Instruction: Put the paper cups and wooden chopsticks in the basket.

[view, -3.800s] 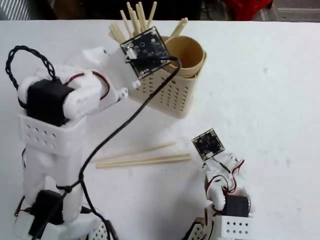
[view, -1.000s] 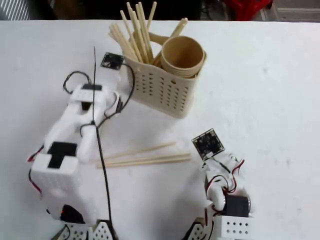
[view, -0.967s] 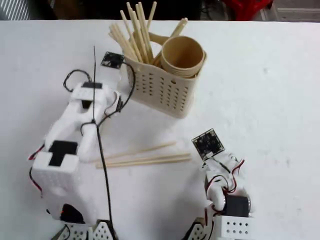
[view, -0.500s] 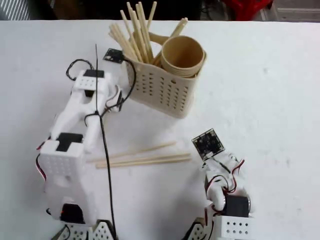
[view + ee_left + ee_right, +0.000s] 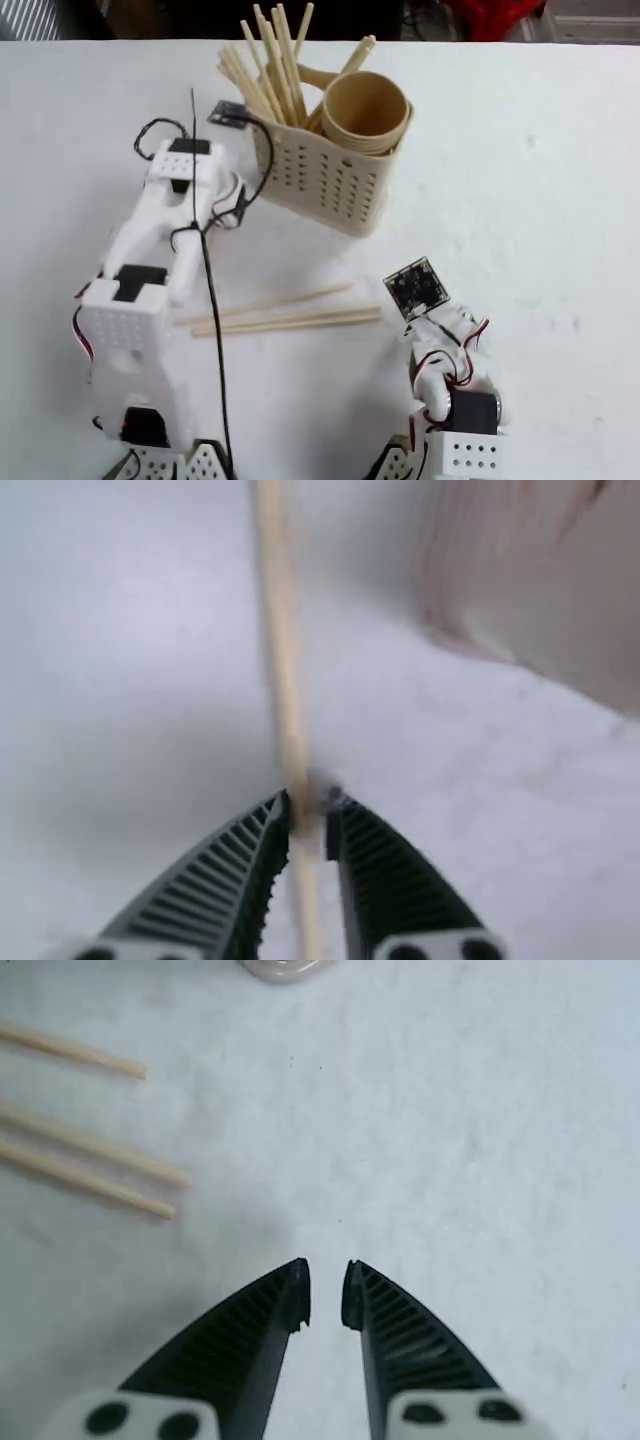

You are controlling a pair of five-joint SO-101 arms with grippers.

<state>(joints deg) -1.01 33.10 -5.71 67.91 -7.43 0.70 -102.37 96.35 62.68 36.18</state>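
Note:
A cream perforated basket (image 5: 330,180) at the back holds a stack of paper cups (image 5: 365,110) and several wooden chopsticks (image 5: 270,60). Three loose chopsticks (image 5: 290,318) lie on the table in front of it. The left arm (image 5: 170,220) stretches along the basket's left side. In the left wrist view, my left gripper (image 5: 308,815) is shut on a chopstick (image 5: 280,660) low over the table, with the basket (image 5: 540,570) blurred close by. My right gripper (image 5: 325,1295) sits by the loose chopsticks' ends (image 5: 90,1165), jaws nearly together and holding nothing.
The white table (image 5: 530,200) is bare to the right of the basket. A black cable (image 5: 205,290) runs over the left arm. The right arm (image 5: 445,350) rests folded at the front edge.
The left arm has come away from above the basket and dropped low beside its left side. In the last half second it barely shifted. The right arm kept still.

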